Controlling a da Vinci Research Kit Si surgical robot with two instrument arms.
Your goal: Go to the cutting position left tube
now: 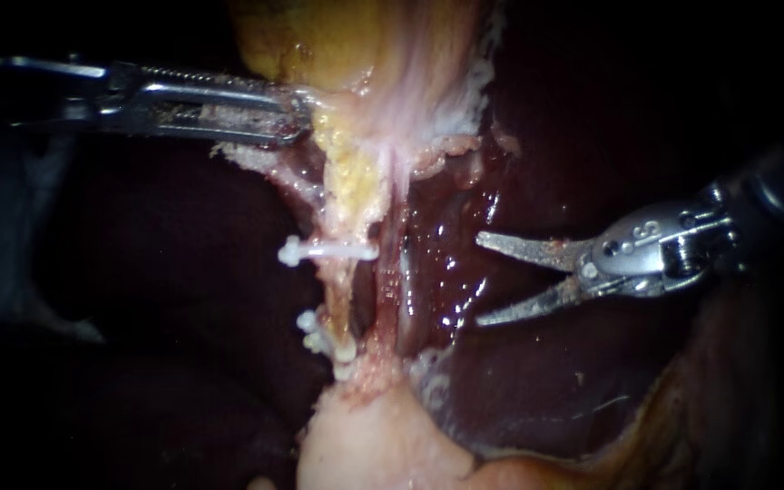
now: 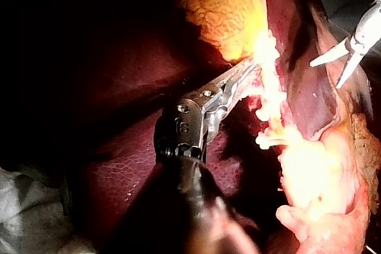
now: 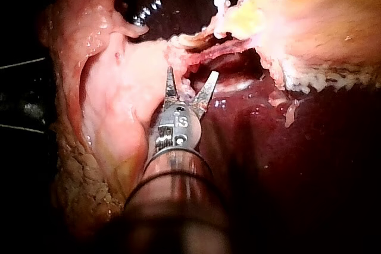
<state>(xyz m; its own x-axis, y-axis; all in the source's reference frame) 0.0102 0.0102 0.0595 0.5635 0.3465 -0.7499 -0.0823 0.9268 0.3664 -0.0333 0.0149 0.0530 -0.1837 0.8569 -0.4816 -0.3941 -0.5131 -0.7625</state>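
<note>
The left tube [image 1: 348,204], yellowish, runs down from the gallbladder [image 1: 347,41] and carries a white clip [image 1: 324,250] across it, with more white clips [image 1: 318,334] lower down. A pinker right tube [image 1: 392,272] lies just beside it. My right instrument [image 1: 480,279] stands to the right of both tubes over the liver, its two thin blades open and pointing at them without touching. In the right wrist view the open blades [image 3: 191,75] sit just short of the pink strand. My left instrument [image 1: 297,116] is shut on the gallbladder's lower edge and holds it taut.
Dark red liver [image 1: 537,136] lies behind and to the right of the tubes, wet and shiny. Pale fatty tissue [image 1: 374,445] bulges below the lower clips. In the left wrist view the right instrument's blades [image 2: 340,66] show beyond the tubes.
</note>
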